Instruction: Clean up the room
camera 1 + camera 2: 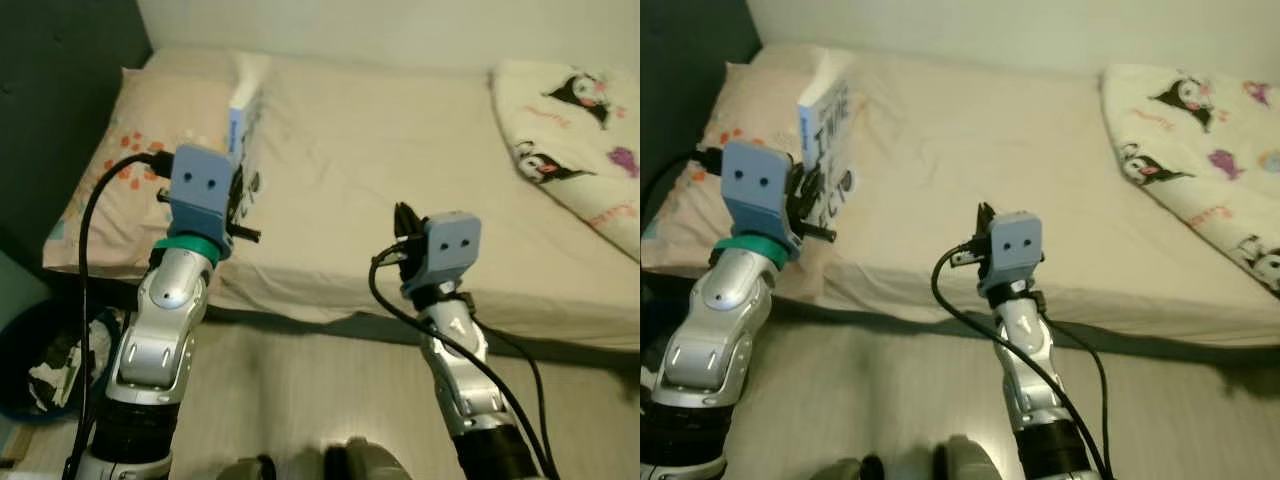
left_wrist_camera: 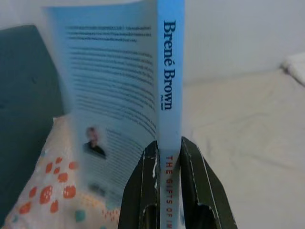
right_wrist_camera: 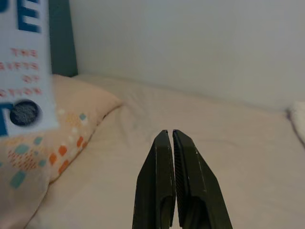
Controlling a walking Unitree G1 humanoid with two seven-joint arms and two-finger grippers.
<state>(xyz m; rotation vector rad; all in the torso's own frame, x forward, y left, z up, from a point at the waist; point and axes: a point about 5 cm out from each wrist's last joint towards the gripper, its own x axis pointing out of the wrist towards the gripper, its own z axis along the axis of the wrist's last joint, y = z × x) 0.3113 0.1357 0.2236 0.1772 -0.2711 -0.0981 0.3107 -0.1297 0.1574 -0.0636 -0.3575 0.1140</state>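
Nearest to me lay the pale wooden floor (image 1: 300, 390), and on it at my far left a dark blue basket (image 1: 30, 370) with crumpled black-and-white things in it, just beside the near edge of the bed (image 1: 400, 180). My left pincer (image 2: 167, 152) was raised over the bed's near left corner, clenched on the spine of a light blue book (image 2: 143, 71). I held the book upright, its spine facing my wrist camera, the author's name printed down it in dark letters and red lettering lower down between my fingers (image 2: 143, 186). The back cover, with blocks of text and a small portrait, leaned away to one side.

My right pincer (image 3: 171, 138) hovered to the right of it, over the near edge of the bed, its two black fingers pressed together with nothing between them.

Farther off, the beige sheet stretched across the mattress. At the far left lay a peach pillow (image 1: 150, 150) with orange and teal marks, against a dark teal headboard (image 1: 60, 100). At the far right lay a white blanket (image 1: 570, 130) printed with cartoon figures. Beyond the bed stood a plain pale wall (image 1: 400, 30).
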